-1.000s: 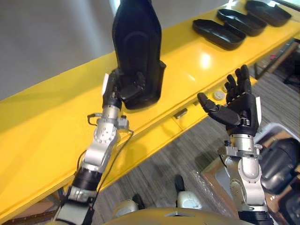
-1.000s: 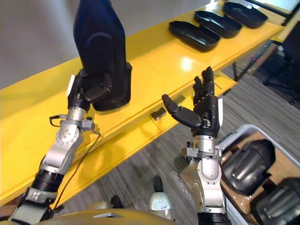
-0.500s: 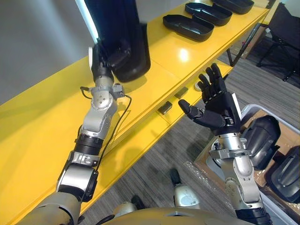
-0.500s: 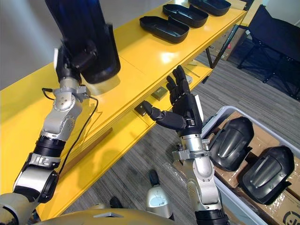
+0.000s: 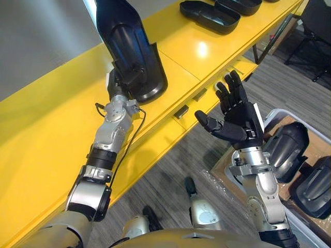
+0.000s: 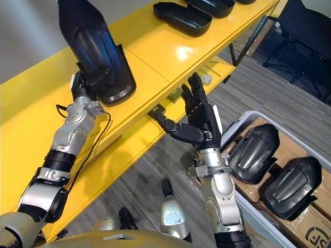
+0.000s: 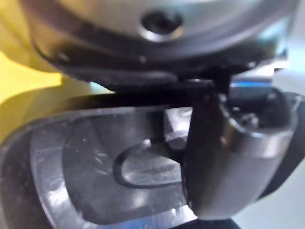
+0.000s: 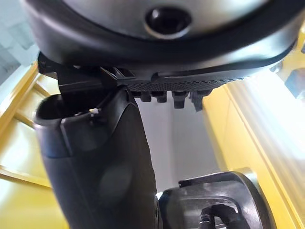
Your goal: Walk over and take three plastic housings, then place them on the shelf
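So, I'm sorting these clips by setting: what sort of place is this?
Probably a workshop or factory floor: a long yellow shelf carries black plastic housings, more housings sit in a bin with cardboard, and the left hand grips another housing.

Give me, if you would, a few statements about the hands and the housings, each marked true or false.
1. The left hand grips a black housing. True.
2. The right hand is shut on a housing. False: it is open and holds nothing.
3. Farther along the yellow shelf lie other housings. True.
4. The bin beside the right arm holds only cardboard. False: dark housings lie in it.
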